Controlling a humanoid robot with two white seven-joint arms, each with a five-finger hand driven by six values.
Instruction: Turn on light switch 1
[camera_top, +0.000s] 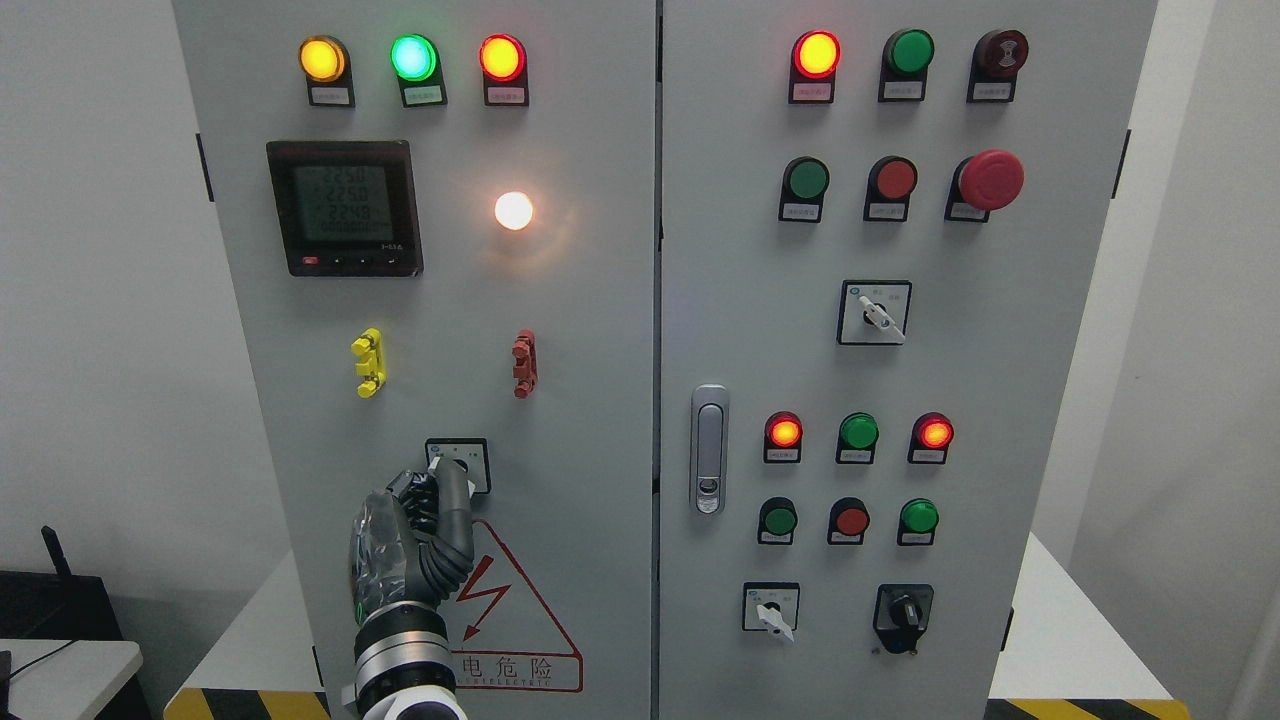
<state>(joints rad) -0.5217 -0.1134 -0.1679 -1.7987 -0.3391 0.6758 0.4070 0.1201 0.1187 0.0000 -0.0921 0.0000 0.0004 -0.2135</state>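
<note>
A grey electrical cabinet with two doors fills the head view. On the left door a small rotary selector switch (470, 456) sits low, below a lit white lamp (513, 210). My left hand (432, 500) reaches up from the bottom edge. Its fingers (452, 492) are curled on the white knob of that switch and cover most of it. The right hand is out of view.
Left door: yellow, green and red lamps lit at top, a digital meter (345, 207), a yellow clip (369, 362), a red clip (524, 363). Right door: a latch handle (709, 449), many buttons, a red emergency stop (990, 180), more selector switches (874, 312).
</note>
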